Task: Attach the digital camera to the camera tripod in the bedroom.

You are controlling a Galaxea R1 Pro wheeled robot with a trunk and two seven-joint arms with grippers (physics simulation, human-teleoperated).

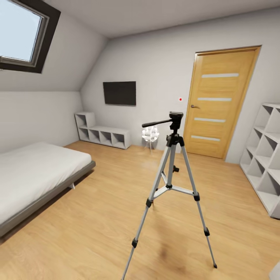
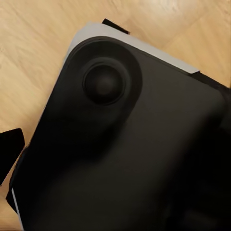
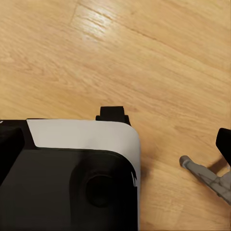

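Straight ahead of us, close on the wood floor point(image 1: 97, 217), stands the tripod point(image 1: 171, 182), upright, its legs splayed and its head point(image 1: 175, 116) bare, the pan handle point(image 1: 155, 123) pointing left. We see no camera on it. Both wrist views look down over our own dark base point(image 2: 125, 154) to the floor, and we cannot tell how either claw stands. The tripod's head is a little to our right, so the right arm seems nearer. Beyond are the bed point(image 1: 35, 175) at left and the door point(image 1: 221, 105) at far right.

Attic bedroom point(image 1: 155, 58); bed point(image 1: 35, 171); skylight point(image 1: 21, 33)
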